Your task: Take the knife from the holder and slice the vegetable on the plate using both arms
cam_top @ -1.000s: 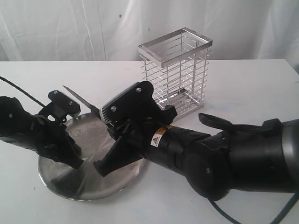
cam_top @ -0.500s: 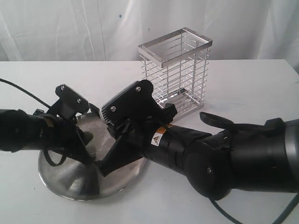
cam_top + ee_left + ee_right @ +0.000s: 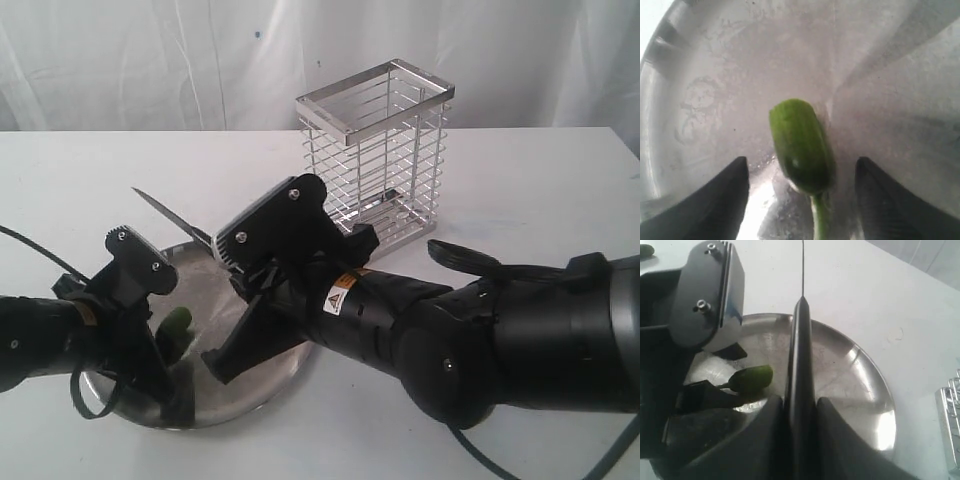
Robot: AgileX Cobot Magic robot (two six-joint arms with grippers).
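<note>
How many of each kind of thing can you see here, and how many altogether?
Round stainless steel plate: 1
Shiny green chilli pepper on that plate: 1
Slim black knife: 1
Tall chrome wire basket: 1
Black robot arms: 2, left arm and right arm
Green vegetable off the plate: 1
Total: 7

Both wrist views closely overlook the plate (image 3: 850, 375)

White surface (image 3: 540, 180) spreads across the lower frame, in even light. Behind it, a draped white curtain (image 3: 130, 60) fills the top, marked by one small dark speck (image 3: 257, 34).
</note>
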